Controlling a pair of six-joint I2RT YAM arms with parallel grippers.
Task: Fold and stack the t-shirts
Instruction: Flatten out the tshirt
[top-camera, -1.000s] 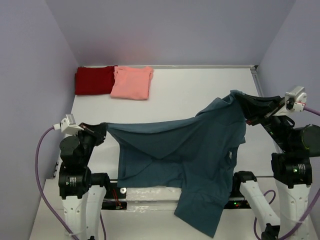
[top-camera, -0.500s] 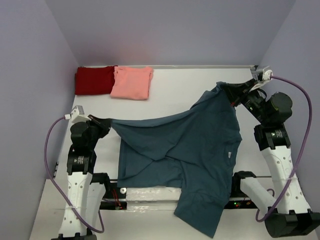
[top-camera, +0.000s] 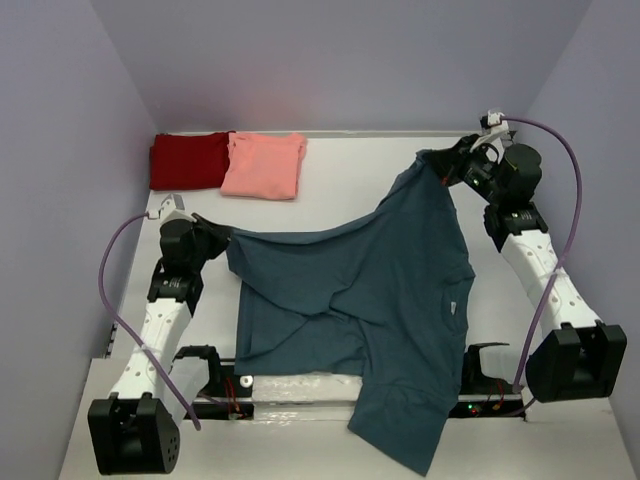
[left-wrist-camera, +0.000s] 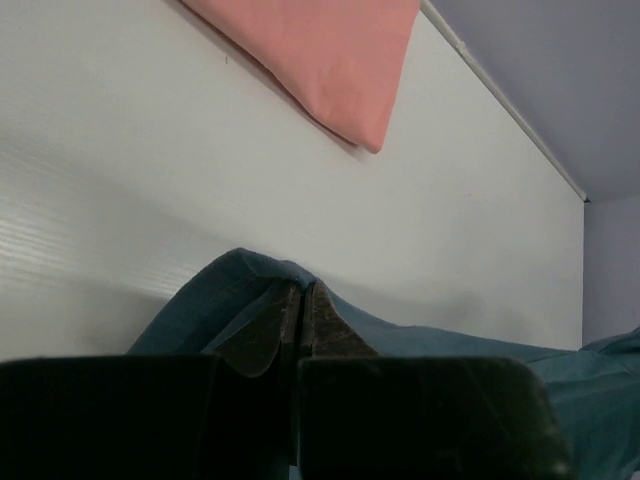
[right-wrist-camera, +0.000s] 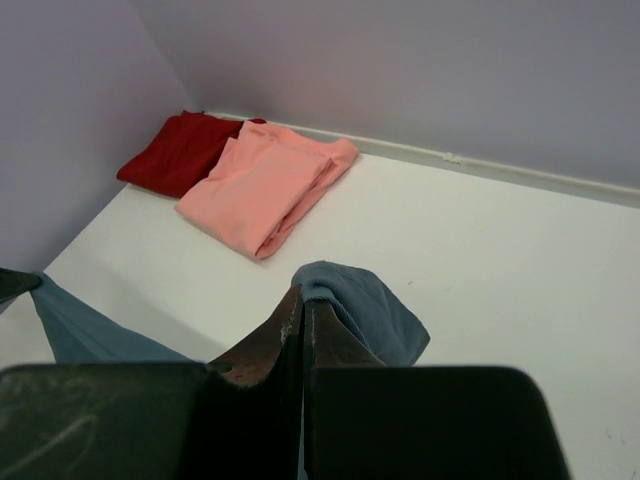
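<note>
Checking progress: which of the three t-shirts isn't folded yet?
The teal-blue t-shirt, stretched open between the left gripper and right gripper; the dark red t-shirt and salmon-pink t-shirt lie folded.

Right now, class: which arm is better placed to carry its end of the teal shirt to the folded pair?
Left, probably: the left gripper, shut on the teal shirt, is nearer the pink shirt; the right gripper holds the far-right end.

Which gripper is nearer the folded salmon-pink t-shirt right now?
Left. The left gripper, shut on the dark teal-blue t-shirt, sits just on the near side of the folded salmon-pink t-shirt; the right gripper is far off to its right.
</note>
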